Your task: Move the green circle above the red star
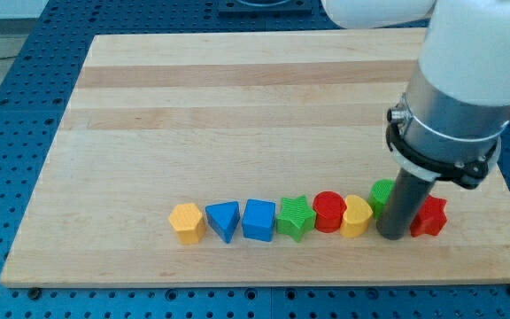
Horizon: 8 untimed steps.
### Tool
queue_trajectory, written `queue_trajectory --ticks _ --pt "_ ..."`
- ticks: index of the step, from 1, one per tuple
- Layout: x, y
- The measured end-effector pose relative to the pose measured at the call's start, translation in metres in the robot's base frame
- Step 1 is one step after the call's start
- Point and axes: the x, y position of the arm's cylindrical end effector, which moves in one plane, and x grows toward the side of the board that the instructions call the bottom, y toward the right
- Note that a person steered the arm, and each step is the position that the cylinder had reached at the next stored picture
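Observation:
The green circle (382, 194) sits near the view's lower right, partly hidden behind my rod; most of it shows. The red star (431, 216) lies just right of the rod, partly hidden by it. My tip (393, 236) rests on the board between the two, touching or nearly touching both, just below and right of the green circle. The green circle is left of and slightly above the red star.
A row of blocks runs along the board's lower part: yellow hexagon (187, 222), blue triangle (224, 220), blue cube (258, 220), green star (296, 217), red cylinder (328, 212), yellow heart (356, 216). The wooden board's (237, 106) bottom edge is close below.

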Motion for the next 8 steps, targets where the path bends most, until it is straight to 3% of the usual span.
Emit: queue_trajectory --ticks 3,4,5,6,8 --pt "-0.05 -0.018" --pt "-0.054 -0.06" --pt "-0.082 -0.05" --pt "-0.089 -0.012" --pt "-0.089 -0.008"
